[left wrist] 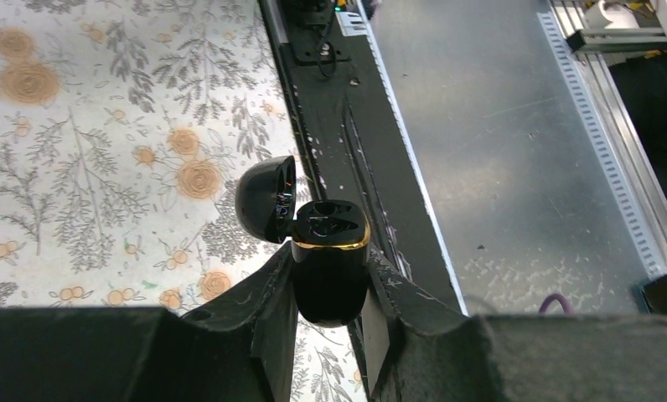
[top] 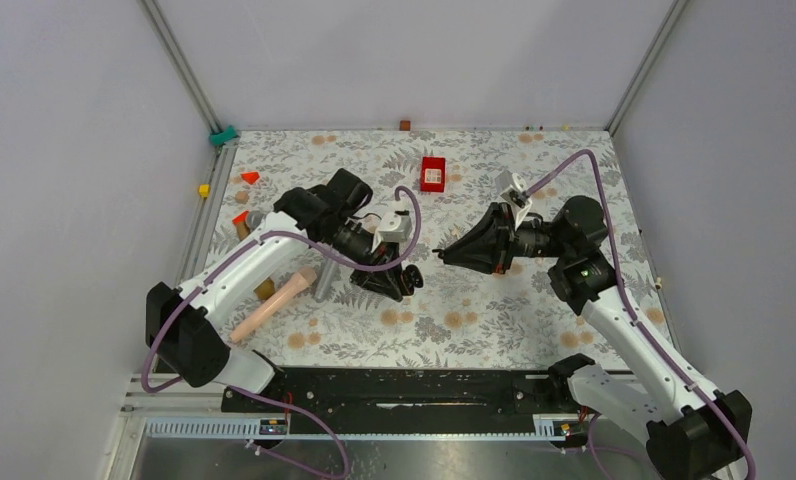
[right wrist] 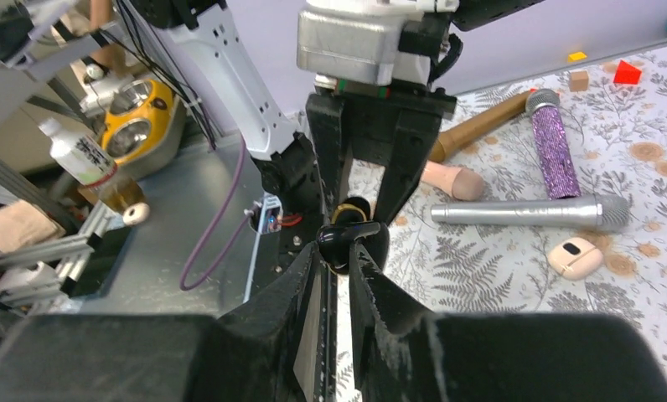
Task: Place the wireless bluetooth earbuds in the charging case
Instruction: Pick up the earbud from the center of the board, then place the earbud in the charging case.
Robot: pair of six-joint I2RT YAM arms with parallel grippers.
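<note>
Two grippers are brought close together; the left gripper (left wrist: pixel 330 261) is clamped on the charging case (left wrist: pixel 330 289), its lid (left wrist: pixel 263 201) swung open; just right of the case, the right gripper (right wrist: pixel 334 253) is pinched shut on what seems an earbud (right wrist: pixel 338 239); the stem should be aligned over a free socket, then lowered slowly before release.

Charging case (left wrist: pixel 330 276): glossy black, gold band at rim. Earbud (right wrist: pixel 340 243): black. Fingers (left wrist: pixel 255 327): matte black. Desk (top: pixel 474 320) cover: white, grey fern-leaf print, orange blossoms. Box (top: pixel 433 173), upper centre of frame: red. Silver microphone (right wrist: pixel 531 212); purple-glitter microphone (right wrist: pixel 552 142). Arms (top: pixel 254 255): white shells, black joints. Cube (top: pixel 204 190), left edge: yellow.
</note>
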